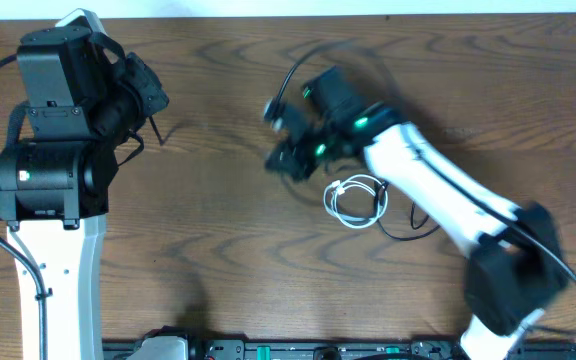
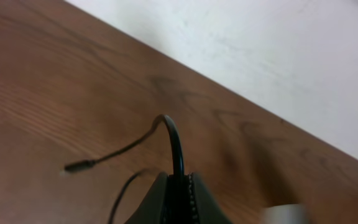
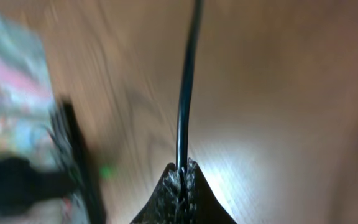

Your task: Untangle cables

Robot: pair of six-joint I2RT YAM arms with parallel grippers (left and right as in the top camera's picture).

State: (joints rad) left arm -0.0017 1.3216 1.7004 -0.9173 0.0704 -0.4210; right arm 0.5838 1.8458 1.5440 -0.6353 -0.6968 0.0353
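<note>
Both arms pinch thin black cord over the tabletop point(image 1: 218, 250); the white cord lies free.
The right fingers point(image 3: 188, 177) are clamped together on the black cord point(image 3: 188, 81), which runs straight out from their tips. The left fingers point(image 2: 186, 184) are pressed together on a black strand point(image 2: 174, 140) that arches up from their tips and trails ahead to a small plug point(image 2: 79, 166) hanging above the wood. The white cord point(image 1: 356, 200) sits coiled behind the right fingers, beside that arm, well apart from the left fingers.
</note>
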